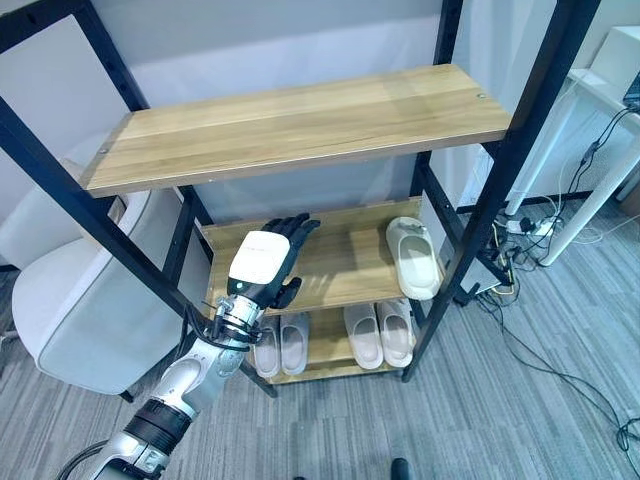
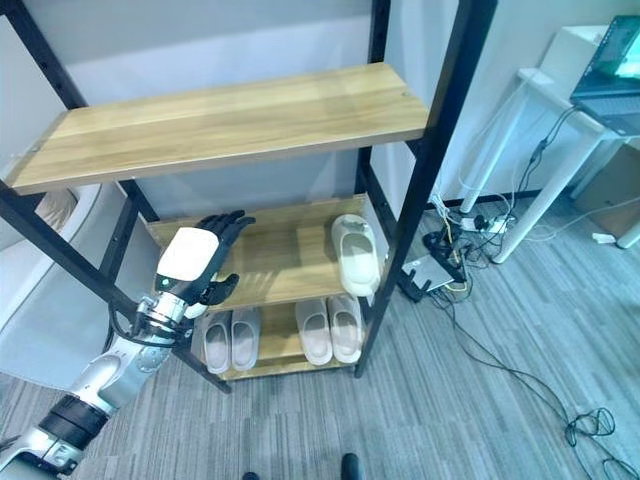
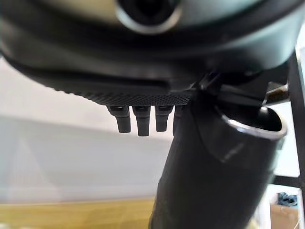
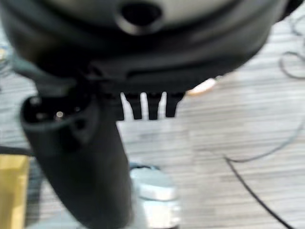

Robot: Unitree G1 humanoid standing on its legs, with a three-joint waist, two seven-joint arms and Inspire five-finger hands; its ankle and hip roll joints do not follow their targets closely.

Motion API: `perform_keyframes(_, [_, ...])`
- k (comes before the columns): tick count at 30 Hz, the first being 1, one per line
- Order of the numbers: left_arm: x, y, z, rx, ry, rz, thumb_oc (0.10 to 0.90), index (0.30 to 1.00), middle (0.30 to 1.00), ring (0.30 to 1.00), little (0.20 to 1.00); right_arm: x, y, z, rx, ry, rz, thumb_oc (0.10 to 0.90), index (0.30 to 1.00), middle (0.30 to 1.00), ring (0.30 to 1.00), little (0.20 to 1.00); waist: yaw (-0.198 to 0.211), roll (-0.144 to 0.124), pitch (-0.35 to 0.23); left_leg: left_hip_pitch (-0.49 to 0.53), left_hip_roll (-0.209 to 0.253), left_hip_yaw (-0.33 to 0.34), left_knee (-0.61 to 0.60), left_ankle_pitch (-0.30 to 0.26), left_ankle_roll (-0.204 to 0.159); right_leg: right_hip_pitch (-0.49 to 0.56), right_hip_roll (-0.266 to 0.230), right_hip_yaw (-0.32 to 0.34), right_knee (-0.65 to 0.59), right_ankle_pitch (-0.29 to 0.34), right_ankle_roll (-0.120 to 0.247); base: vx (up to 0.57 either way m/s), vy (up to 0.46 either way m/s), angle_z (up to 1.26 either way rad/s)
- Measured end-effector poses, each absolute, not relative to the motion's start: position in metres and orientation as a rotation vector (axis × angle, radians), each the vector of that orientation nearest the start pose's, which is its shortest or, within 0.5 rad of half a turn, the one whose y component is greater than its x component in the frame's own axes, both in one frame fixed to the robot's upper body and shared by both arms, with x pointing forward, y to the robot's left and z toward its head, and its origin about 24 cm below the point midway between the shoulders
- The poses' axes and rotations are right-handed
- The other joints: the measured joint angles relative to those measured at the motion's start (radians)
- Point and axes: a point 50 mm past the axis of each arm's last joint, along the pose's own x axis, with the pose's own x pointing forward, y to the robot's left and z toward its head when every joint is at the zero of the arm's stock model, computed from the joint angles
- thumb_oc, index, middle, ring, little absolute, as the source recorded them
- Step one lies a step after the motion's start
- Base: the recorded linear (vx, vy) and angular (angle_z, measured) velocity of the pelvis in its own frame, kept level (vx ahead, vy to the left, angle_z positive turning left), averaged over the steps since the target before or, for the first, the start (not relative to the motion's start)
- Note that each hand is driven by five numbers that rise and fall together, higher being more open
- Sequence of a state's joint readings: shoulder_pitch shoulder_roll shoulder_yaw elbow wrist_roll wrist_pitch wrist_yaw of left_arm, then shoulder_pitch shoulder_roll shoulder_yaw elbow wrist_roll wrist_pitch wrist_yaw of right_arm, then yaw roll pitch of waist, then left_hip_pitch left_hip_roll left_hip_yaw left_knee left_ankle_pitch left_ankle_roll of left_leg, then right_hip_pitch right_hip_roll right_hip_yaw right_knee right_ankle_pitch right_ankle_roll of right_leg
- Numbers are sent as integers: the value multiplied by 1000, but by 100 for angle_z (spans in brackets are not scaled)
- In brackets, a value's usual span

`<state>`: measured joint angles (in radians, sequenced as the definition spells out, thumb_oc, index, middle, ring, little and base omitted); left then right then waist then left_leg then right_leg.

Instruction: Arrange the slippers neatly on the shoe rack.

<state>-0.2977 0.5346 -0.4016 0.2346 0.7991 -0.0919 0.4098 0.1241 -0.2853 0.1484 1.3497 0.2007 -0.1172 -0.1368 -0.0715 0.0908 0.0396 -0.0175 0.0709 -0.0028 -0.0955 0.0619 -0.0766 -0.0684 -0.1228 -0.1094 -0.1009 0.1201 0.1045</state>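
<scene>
Where smooth planks span black frame: shoe rack (image 1: 300, 125), cream (rounded) slipper (image 1: 412, 257).

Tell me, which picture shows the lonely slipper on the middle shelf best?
The right eye view: the single slipper lies whole there, beside the post. The left eye view shows it too, nearer a post. The wrist views show their own hands instead.

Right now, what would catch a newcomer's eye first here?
Probably the left hand, raised with open fingers before the shoe rack's middle shelf. Next, a single cream slipper lies at that shelf's right end, while two pairs of slippers sit in a row on the bottom shelf.
</scene>
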Motion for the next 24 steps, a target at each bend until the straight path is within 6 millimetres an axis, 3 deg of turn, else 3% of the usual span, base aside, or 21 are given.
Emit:
perform_keyframes(5, [302, 184, 59, 1388, -324, -21, 800, 900, 900, 900, 900, 20, -264, -162, -267, 1329, -324, 800, 900, 900, 900, 900, -4, 0, 0, -22, 0, 9, 1, 1, 0, -26, -1, 5, 0, 9, -3, -16, 2, -5])
perform_keyframes(16, [315, 208, 74, 1454, -299, 110, 800, 900, 900, 900, 900, 40, -263, -161, -322, 1264, -280, 800, 900, 900, 900, 900, -6, -11, 7, -59, -2, 22, 4, 4, 0, -70, 2, 19, 0, 18, -3, 3, -1, -2])
perform_keyframes(24, [323, 215, 72, 1494, -250, 120, 800, 900, 900, 900, 900, 40, -264, -160, -340, 1265, -267, 800, 900, 900, 900, 900, -12, -19, 13, -74, -1, 22, 4, 5, 0, -86, 5, 21, 0, 19, -4, 4, 1, 0])
